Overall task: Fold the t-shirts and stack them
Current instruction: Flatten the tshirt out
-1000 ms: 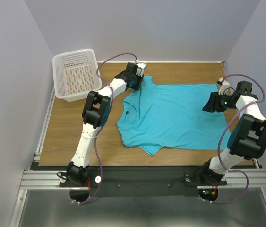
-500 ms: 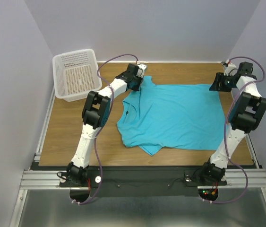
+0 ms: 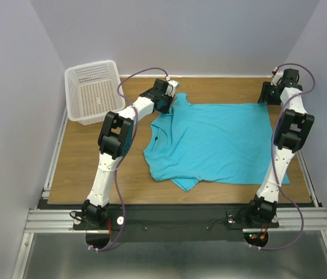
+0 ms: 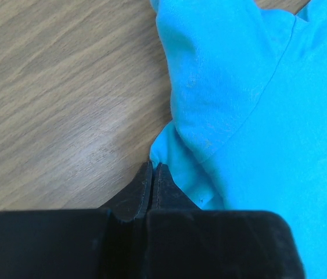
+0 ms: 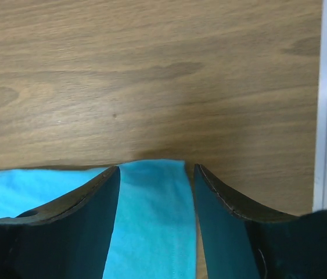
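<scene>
Simply wooden table (image 3: 76, 157), t-shirt (image 3: 215, 142), white basket, pale walls (image 3: 209, 35).

R gripper (image 5: 154, 173) is swinging fr the t-shirt (image 3: 215, 142)'s right edge to its far-right corner, nr the table (image 3: 87, 165)'s far-right corner, jaws now straddling it. L gripper (image 4: 153, 170) is clamping down on the t-shirt.

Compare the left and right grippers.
The left gripper is shut; the right gripper is open. The left gripper pinches bunched cloth at the t-shirt's far-left sleeve; the right gripper only straddles its flat far-right corner. Both sit low at the shirt's far edge.
</scene>
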`<state>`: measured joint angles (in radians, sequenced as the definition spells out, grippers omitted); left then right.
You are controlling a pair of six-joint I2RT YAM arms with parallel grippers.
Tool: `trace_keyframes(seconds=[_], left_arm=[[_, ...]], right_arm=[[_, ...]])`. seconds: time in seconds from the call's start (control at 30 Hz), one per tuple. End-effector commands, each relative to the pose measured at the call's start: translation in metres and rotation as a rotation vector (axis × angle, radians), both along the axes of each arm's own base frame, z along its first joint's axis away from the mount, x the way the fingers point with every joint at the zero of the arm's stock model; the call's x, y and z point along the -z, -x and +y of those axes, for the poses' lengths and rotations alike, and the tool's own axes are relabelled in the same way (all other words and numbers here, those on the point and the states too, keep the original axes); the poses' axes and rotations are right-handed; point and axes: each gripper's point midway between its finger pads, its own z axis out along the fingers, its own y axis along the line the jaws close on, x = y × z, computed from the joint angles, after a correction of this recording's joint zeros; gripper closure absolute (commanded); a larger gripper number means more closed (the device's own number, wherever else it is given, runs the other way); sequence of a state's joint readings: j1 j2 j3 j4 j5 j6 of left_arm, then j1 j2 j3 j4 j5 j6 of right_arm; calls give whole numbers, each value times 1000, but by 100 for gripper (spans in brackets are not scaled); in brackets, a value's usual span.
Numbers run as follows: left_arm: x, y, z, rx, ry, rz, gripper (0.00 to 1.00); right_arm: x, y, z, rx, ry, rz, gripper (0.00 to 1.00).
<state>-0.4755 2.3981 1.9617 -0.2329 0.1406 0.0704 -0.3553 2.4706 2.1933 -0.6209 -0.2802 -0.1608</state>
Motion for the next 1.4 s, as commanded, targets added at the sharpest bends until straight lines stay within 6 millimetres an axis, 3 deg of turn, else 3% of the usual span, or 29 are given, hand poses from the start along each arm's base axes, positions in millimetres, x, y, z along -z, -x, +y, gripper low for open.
trace_keyframes(seconds=[0.0, 0.47, 0.7, 0.83, 0.93, 1.03, 1.2, 1.33, 1.37], left_arm=[[-36, 3, 3, 10, 30, -34, 100], [-35, 1, 5, 9, 35, -30, 100], [-36, 1, 7, 7, 33, -29, 100], [-35, -1, 16, -9, 36, -24, 100], [-34, -1, 23, -28, 58, -16, 100], [-50, -5, 39, -64, 98, -33, 100], [-90, -4, 61, -82, 194, -107, 100], [-125, -3, 68, -84, 270, -158, 100], [-136, -3, 71, -89, 287, -178, 100]], right_arm=[[-12, -12, -16, 65, 61, -31, 41], [20, -3, -13, 30, 52, 28, 50], [30, 1, -7, 16, 27, 48, 76], [22, -1, -5, 11, 19, 32, 96], [4, -6, -5, 10, 17, -6, 99], [-26, -10, 0, 6, -3, -63, 99], [-86, -13, 15, -8, -61, -177, 99], [-113, -13, 23, -8, -98, -248, 99], [-131, -13, 24, -6, -99, -288, 99]])
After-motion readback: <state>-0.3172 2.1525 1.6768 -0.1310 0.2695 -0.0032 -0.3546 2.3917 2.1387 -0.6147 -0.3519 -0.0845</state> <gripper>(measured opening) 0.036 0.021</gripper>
